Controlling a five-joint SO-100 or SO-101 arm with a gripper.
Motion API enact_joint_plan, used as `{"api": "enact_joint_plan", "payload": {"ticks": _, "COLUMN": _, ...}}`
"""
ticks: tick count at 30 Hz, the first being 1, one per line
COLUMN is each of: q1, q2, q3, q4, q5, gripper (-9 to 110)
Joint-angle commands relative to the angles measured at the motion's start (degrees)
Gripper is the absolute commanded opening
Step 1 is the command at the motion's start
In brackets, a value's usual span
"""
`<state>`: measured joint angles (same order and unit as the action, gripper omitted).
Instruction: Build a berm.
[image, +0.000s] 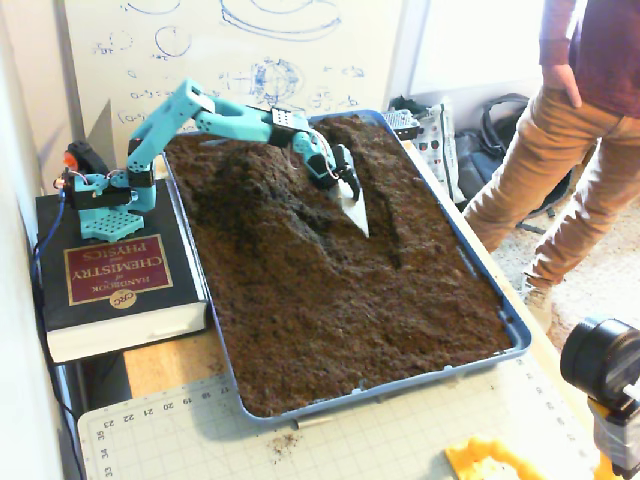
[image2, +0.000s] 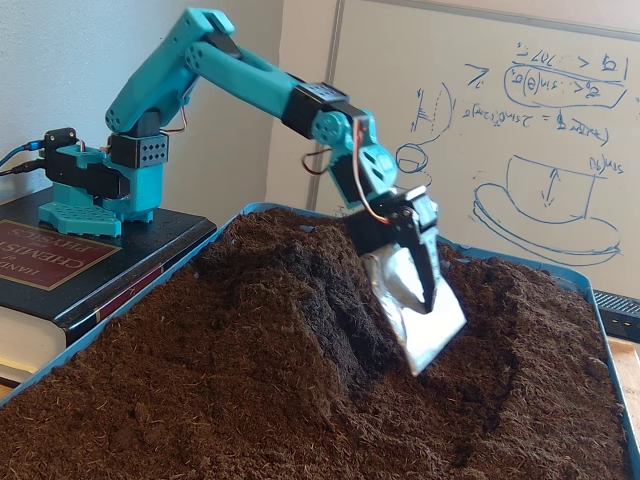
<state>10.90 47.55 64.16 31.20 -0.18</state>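
Running diagonally through the far-left part of the blue tray (image: 487, 290), the berm (image: 262, 185) is the tallest heap of dark soil, with a steep cut face on its right side in both fixed views. Gripper (image2: 428, 335) carries a silver scoop blade (image2: 415, 310), tip just above the groove beside that face; can't tell how the jaws stand. Teal arm (image: 215, 115) is mounted on a chemistry handbook (image: 115, 275) left of the tray.

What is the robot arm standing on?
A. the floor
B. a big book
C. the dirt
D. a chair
B. The arm's blue base sits on a thick dark book beside the blue tray of soil, seen in both fixed views.
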Motion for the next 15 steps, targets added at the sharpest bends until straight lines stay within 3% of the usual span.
{"api": "enact_joint_plan", "payload": {"ticks": 1, "q1": -4.2, "q2": -3.9, "q3": -13.8, "q4": -0.9, "q5": 3.0, "gripper": 1}}
{"api": "enact_joint_plan", "payload": {"ticks": 8, "q1": -10.5, "q2": -20.4, "q3": -26.2, "q4": -0.9, "q5": 3.3, "gripper": 0}}
{"api": "enact_joint_plan", "payload": {"ticks": 15, "q1": -11.5, "q2": -27.0, "q3": -25.2, "q4": 0.0, "q5": 2.5, "gripper": 0}}
